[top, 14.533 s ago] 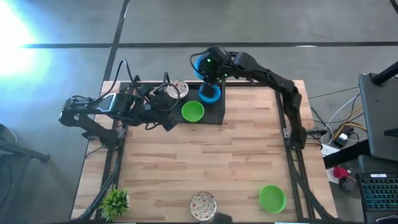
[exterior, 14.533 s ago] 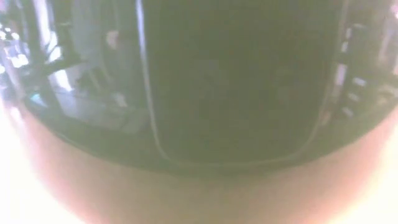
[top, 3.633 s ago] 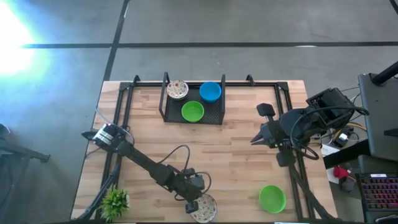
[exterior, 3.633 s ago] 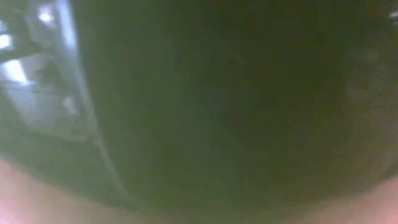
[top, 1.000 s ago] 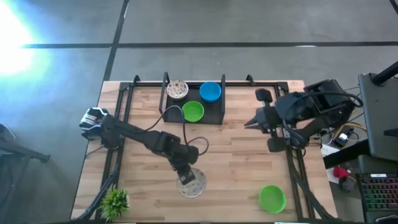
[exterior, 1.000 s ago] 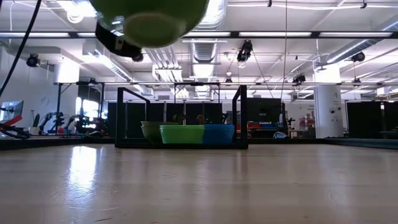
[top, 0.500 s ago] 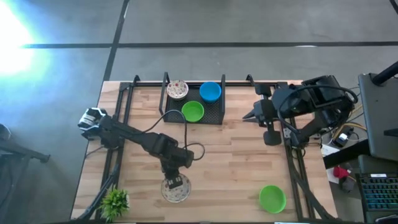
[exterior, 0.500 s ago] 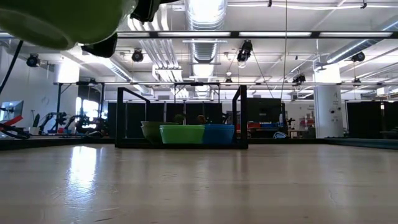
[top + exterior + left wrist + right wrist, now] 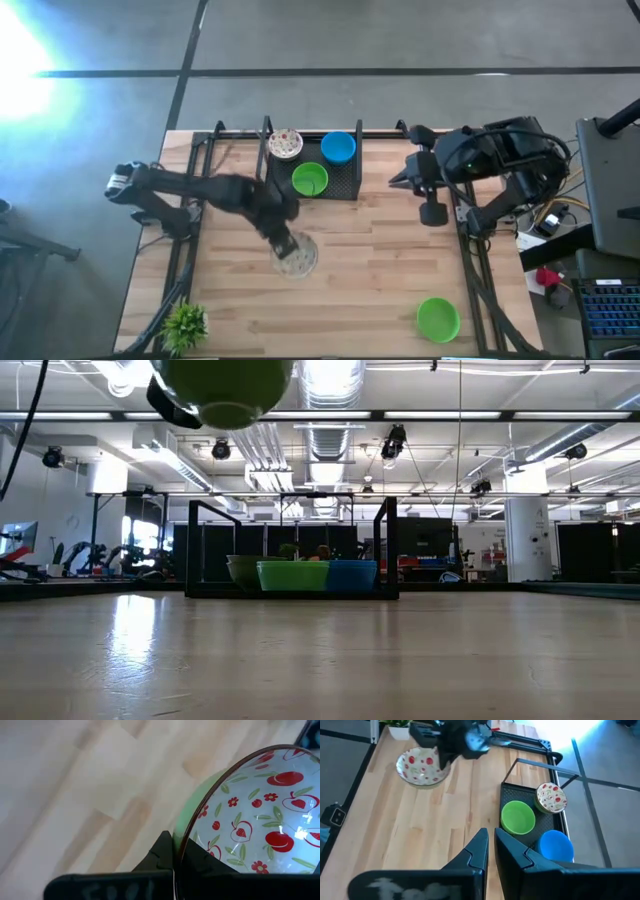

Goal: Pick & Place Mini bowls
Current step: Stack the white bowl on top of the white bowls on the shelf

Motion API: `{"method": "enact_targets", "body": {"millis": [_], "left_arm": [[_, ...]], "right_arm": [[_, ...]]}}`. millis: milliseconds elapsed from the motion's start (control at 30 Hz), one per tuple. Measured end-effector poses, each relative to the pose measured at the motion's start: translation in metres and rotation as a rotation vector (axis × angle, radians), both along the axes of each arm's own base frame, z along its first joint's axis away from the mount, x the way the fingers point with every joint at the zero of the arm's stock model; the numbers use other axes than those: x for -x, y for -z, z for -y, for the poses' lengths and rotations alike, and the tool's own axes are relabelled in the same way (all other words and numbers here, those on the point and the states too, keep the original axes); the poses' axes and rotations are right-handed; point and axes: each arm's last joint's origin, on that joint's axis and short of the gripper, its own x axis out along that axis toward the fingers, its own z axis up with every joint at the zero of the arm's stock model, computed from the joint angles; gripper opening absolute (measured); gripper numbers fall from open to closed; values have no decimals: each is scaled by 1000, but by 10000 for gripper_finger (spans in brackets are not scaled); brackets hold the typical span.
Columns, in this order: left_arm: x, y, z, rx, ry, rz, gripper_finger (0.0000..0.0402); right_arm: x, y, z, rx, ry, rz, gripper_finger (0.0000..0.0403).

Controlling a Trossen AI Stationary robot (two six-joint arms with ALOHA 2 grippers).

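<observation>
Above the table's middle, your left gripper pinches the patterned bowl's rim; carry it level toward the tray.

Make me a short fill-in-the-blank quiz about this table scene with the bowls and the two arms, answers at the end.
1. The left gripper is shut on the rim of a white bowl patterned with red ____.
2. The black wire tray holds bowls in ____ places.
3. The bowl left alone near the table's front edge is ____ in colour.
4. The right gripper, shut, holds ____.

Answers: fruit; three; green; nothing
</observation>
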Motion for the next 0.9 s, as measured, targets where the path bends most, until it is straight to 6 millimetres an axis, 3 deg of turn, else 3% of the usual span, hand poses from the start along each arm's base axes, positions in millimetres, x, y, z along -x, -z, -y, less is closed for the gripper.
{"method": "enact_targets", "body": {"millis": [200, 500, 900], "left_arm": [[14, -16, -48, -36, -108, 49, 3], [37, -38, -133, -194, -127, 108, 3], [63, -34, -244, -328, -219, 73, 3]], "right_arm": [[-3, -2, 10, 42, 94, 38, 27], [-9, -8, 23, 34, 156, 112, 27], [-14, -14, 43, -11, 274, 197, 27]]}}
